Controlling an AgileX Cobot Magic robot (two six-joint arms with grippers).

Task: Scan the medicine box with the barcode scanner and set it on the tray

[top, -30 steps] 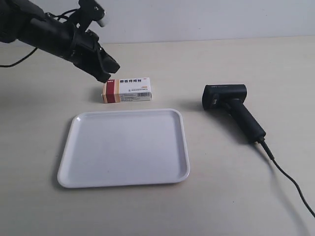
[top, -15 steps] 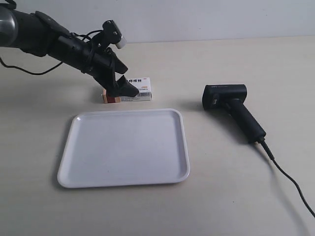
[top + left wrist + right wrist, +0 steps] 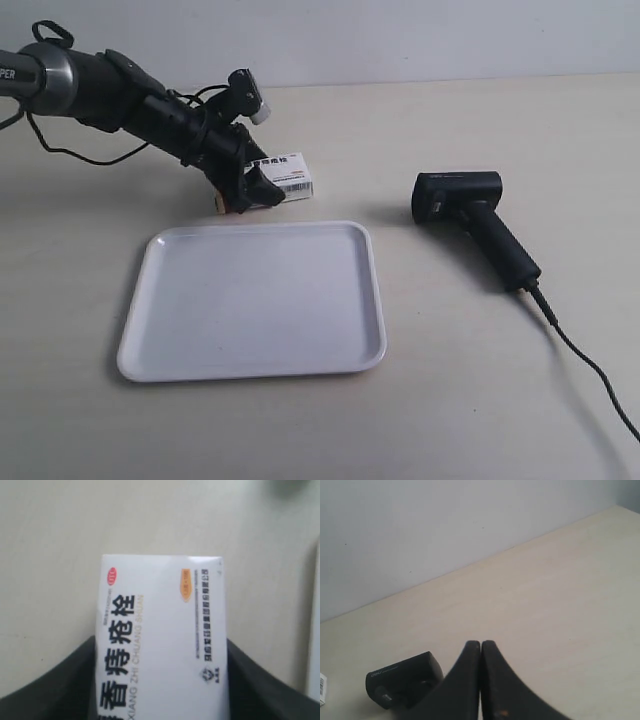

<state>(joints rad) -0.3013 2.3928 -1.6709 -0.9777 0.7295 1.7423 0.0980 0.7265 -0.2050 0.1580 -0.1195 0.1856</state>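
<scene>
The medicine box, a white carton with black lettering, lies on the table just behind the tray. The arm at the exterior view's left is the left arm. Its gripper is down over the box's banded end. In the left wrist view the box fills the gap of the left gripper, with a black finger against each long side. The barcode scanner lies on the table right of the tray. My right gripper is shut and empty, hovering beyond the scanner.
The scanner's thin black cable trails toward the exterior view's lower right corner. A pale wall runs along the table's far edge. The right arm is outside the exterior view.
The left arm has dropped and reached rightward onto the box, and its fingers now straddle it. The box has shifted slightly to the right and turned a little. The scanner and tray have not moved.
</scene>
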